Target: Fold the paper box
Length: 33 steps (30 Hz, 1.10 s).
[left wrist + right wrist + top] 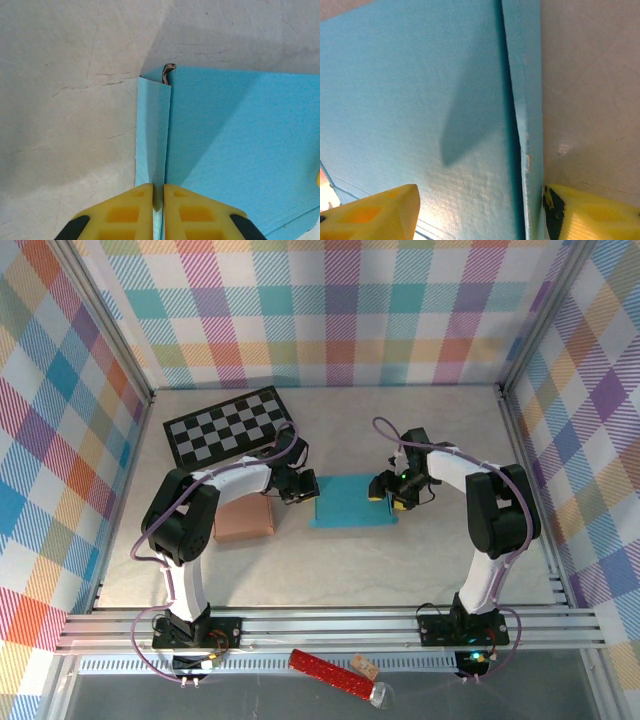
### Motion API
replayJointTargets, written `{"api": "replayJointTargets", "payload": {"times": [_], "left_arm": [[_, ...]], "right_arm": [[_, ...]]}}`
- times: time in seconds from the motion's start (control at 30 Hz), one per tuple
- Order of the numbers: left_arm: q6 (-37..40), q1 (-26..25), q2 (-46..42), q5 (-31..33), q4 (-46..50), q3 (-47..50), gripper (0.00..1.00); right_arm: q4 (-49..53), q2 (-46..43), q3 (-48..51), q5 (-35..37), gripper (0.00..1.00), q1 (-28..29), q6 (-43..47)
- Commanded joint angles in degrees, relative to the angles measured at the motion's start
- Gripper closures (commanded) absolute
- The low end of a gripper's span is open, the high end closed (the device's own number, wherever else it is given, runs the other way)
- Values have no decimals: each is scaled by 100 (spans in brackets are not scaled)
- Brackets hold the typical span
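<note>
Left pincer [158, 194] clamps the folded left flap [150, 130] of the paper box [240, 150], seemingly to crease it; right pincer [480, 212] gapes wide astride the right flap [530, 100].

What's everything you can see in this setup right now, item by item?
Flat blue paper box: one, blue, table centre, between both claws.
Brown cardboard box: one, pinkish brown, left of the blue one.
Checkered flat board: one, black and white, rear left.
Red cylinder: one, red, in front of the near rails.
Stone-look table: one, pale grey.
Plaid walls: three, multicoloured, around the table.
Left claw: one, yellow fingers, shut on the blue box's folded left flap.
Right claw: one, yellow fingers, open, straddling its right edge.
</note>
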State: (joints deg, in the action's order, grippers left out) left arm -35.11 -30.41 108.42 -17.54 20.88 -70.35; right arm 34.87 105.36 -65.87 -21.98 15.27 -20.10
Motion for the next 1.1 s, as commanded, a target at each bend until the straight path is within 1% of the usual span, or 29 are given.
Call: {"api": "replayJointTargets", "payload": {"times": [0.0, 0.13, 0.27, 0.37, 0.67, 0.73, 0.8, 0.93, 1.07], "left_arm": [[48, -113, 126, -48, 416, 126, 89], [65, -114, 127, -11, 443, 135, 90], [58, -105, 103, 73, 457, 228, 92], [18, -79, 72, 109, 410, 364, 93], [-31, 43, -65, 122, 293, 522, 95], [-31, 70, -58, 110, 276, 547, 95], [-22, 87, -72, 103, 271, 564, 96], [-13, 130, -152, 119, 228, 655, 96], [37, 184, -218, 71, 166, 778, 97]], "right_arm": [[49, 55, 21, 62, 33, -83, 105], [-122, -9, 103, -120, 30, -172, 138], [-204, 169, -12, -689, 30, -174, 315], [-150, 244, -153, -976, 30, -173, 332], [-134, 95, -198, -1491, 26, -171, 340], [-14, 120, -264, -1428, 25, -170, 366], [247, 199, -389, -1190, 25, -173, 451], [305, 65, -362, -739, 23, -180, 444], [119, -67, -361, -970, 22, -202, 383]]}}
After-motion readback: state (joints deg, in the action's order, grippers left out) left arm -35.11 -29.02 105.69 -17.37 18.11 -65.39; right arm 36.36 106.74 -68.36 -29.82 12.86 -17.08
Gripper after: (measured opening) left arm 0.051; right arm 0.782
